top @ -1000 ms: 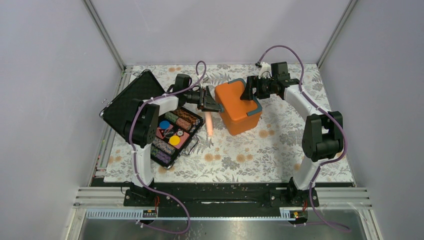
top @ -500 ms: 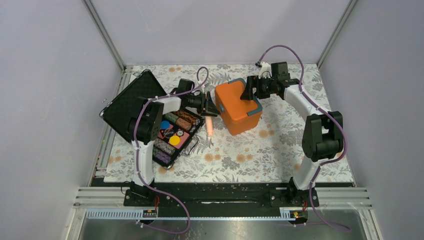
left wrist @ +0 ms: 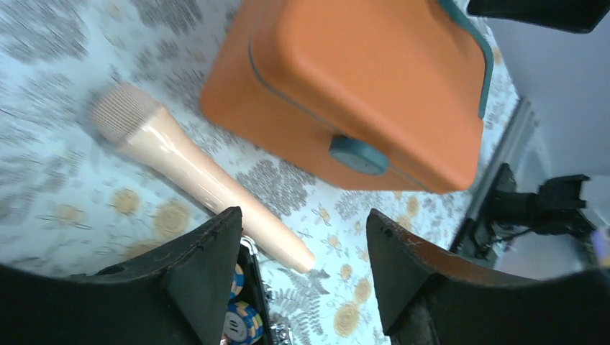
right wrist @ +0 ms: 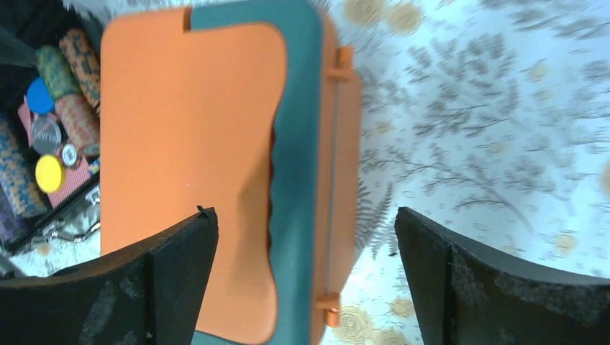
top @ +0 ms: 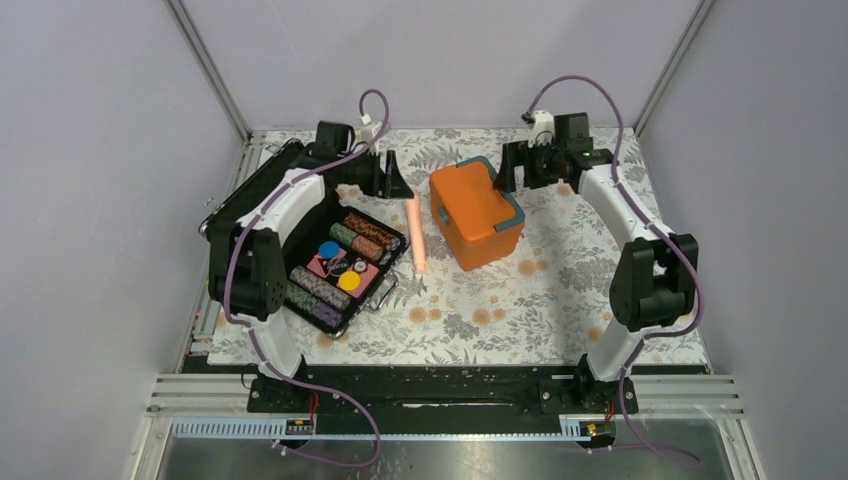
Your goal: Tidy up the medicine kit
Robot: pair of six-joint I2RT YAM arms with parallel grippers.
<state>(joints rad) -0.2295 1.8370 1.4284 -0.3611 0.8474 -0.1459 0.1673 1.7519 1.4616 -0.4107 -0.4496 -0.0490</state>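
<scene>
On the far half of the flowered table (top: 560,300), the medicine kit (top: 478,215) sits with its orange lid down, close to both sets of jaws. My left gripper (top: 393,175) hangs off the kit's left far corner, jaws spread with nothing between them. The right gripper (top: 508,168) hovers at the right far corner, spread wider and also empty. A peach-coloured stick (top: 416,232) lies on the cloth just beside the kit's left wall, between it and the open black case (top: 385,285) of chip stacks. The stick is a microphone, and I take it to belong in the kit. So I judge that I am between grasps, with the stick not yet stowed and the lid to be raised first. From the left wrist I can see the teal latch (left wrist: 357,155) on the side facing that arm. Next I would steady the box with the right jaws while the left works that latch, keeping clear of the stick.
</scene>
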